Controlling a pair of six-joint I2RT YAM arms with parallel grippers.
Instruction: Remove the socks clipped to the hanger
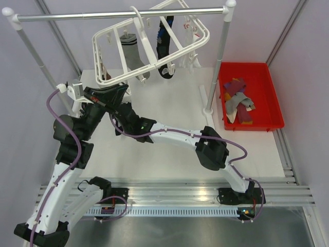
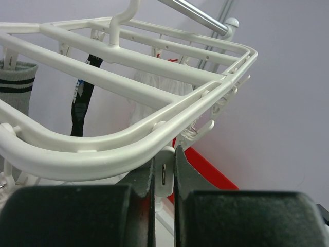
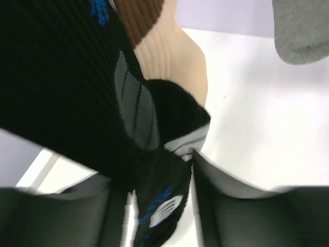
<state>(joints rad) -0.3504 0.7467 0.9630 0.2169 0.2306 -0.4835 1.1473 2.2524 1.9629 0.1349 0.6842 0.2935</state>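
The white hanger [image 1: 154, 38] hangs tilted from the silver rail. A grey sock [image 1: 134, 51] and a black-and-blue sock [image 1: 165, 46] dangle from it. My left gripper [image 1: 114, 92] is under the hanger's near left edge; in the left wrist view it [image 2: 164, 154] is shut on a small white clip [image 2: 165, 175] below the frame [image 2: 103, 149]. My right gripper [image 1: 119, 110] sits just below it; in the right wrist view it [image 3: 162, 159] is closing on the toe of a black-and-blue sock [image 3: 77, 77]. A brown-and-cream sock [image 3: 164, 56] hangs behind.
A red bin [image 1: 272, 110] at the right holds several removed socks [image 1: 237, 100]. The rail's right post [image 1: 218, 67] stands between hanger and bin. A striped grey sock [image 2: 18, 87], a black sock [image 2: 82, 108] and a white sock [image 2: 154, 98] hang in the left wrist view.
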